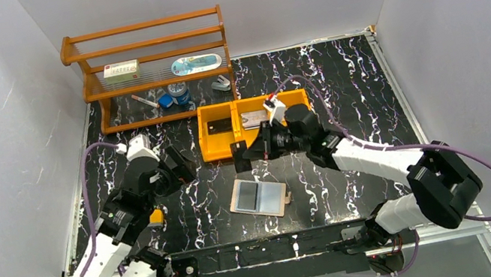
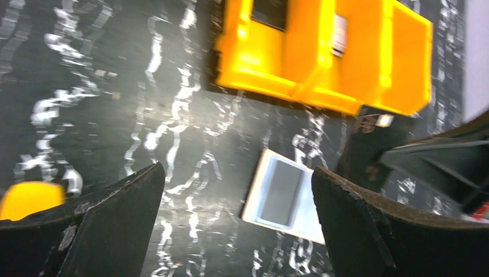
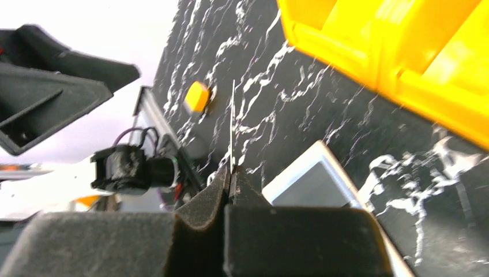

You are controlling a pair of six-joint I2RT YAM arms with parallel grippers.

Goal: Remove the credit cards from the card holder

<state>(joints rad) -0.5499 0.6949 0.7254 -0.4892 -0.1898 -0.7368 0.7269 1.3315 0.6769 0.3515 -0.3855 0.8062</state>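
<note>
Card [image 1: 240, 153], black, thin, pinched at edge.

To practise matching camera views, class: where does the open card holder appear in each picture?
Top external: card holder centre, below the orange tray.
Left wrist: card holder low centre, framed by the left gripper.
Right wrist: card holder lower middle, beside the right gripper.
Shared landmark: the orange tray.
</note>
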